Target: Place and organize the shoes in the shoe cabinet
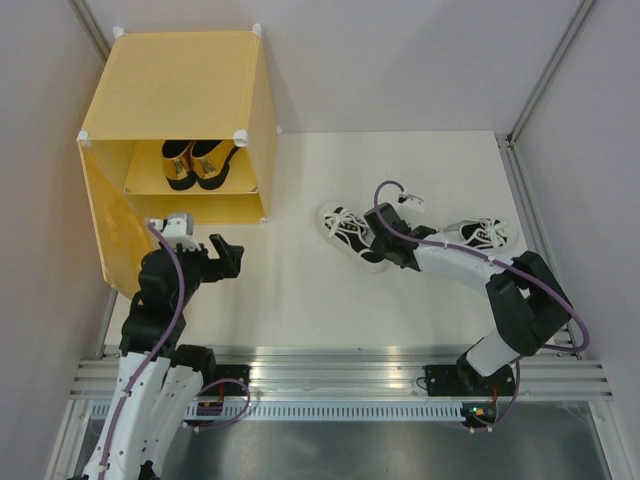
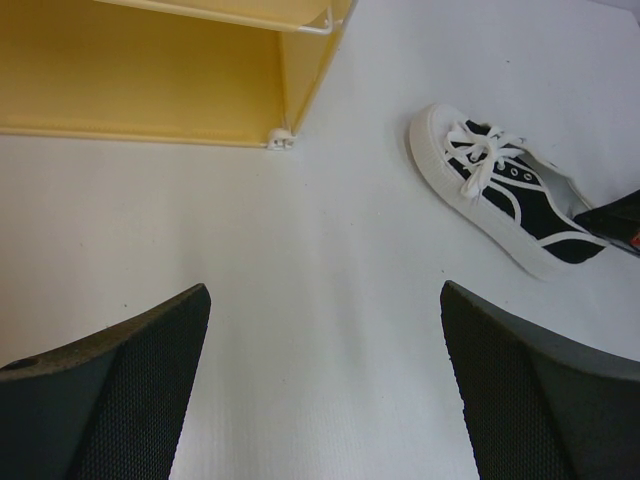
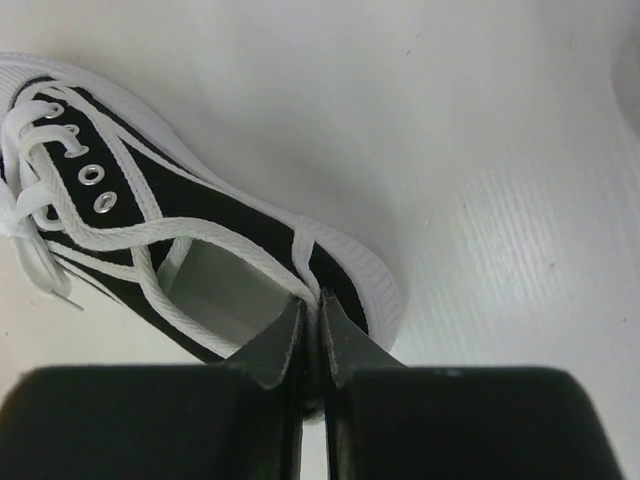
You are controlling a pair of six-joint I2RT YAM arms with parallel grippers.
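Two gold loafers (image 1: 196, 162) stand side by side on the inner shelf of the yellow shoe cabinet (image 1: 170, 90), whose door (image 1: 105, 225) hangs open at the left. A black-and-white sneaker (image 1: 345, 232) (image 2: 500, 185) (image 3: 150, 215) lies on the table mid-way. My right gripper (image 1: 380, 248) (image 3: 312, 305) is shut on its heel wall, one finger inside the shoe and one outside. A second sneaker (image 1: 482, 234) lies to the right, partly behind the right arm. My left gripper (image 1: 228, 256) (image 2: 325, 295) hovers open and empty near the cabinet's front corner (image 2: 280, 138).
Grey walls close in the white table (image 1: 300, 300) on the left, back and right. A metal rail (image 1: 340, 375) runs along the near edge by the arm bases. The cabinet's lower compartment (image 2: 140, 80) faces the left gripper.
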